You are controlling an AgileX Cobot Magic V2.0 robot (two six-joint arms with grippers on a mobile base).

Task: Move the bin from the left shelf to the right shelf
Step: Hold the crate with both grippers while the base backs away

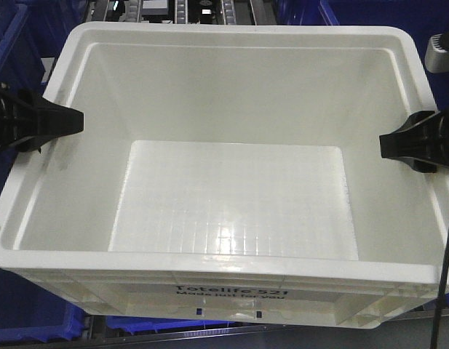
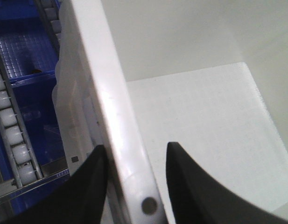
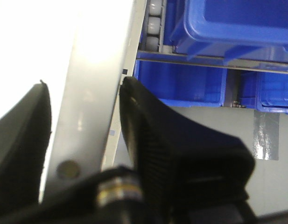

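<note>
The large white bin [image 1: 231, 196] fills the front view, empty, with black print on its near side. My left gripper [image 1: 73, 121] sits on its left rim and my right gripper [image 1: 388, 142] on its right rim. In the left wrist view the left gripper [image 2: 134, 149] straddles the rim [image 2: 111, 107], its outer finger [image 2: 87, 186] against the rim's outside. In the right wrist view the right gripper [image 3: 83, 86] is shut tight on the rim [image 3: 92, 93]. White roller rails [image 2: 15, 140] of a grey rack run beside the bin; I cannot tell whether this is the right shelf.
Dark blue totes [image 1: 13, 43] stand behind and under the bin, and more blue totes [image 3: 228, 23] lie to its right. Rollers [image 3: 154, 23] run along the bin's right side. Grey floor with a tape strip [image 3: 267, 130] lies below. A black cable [image 1: 446, 291] hangs at the right.
</note>
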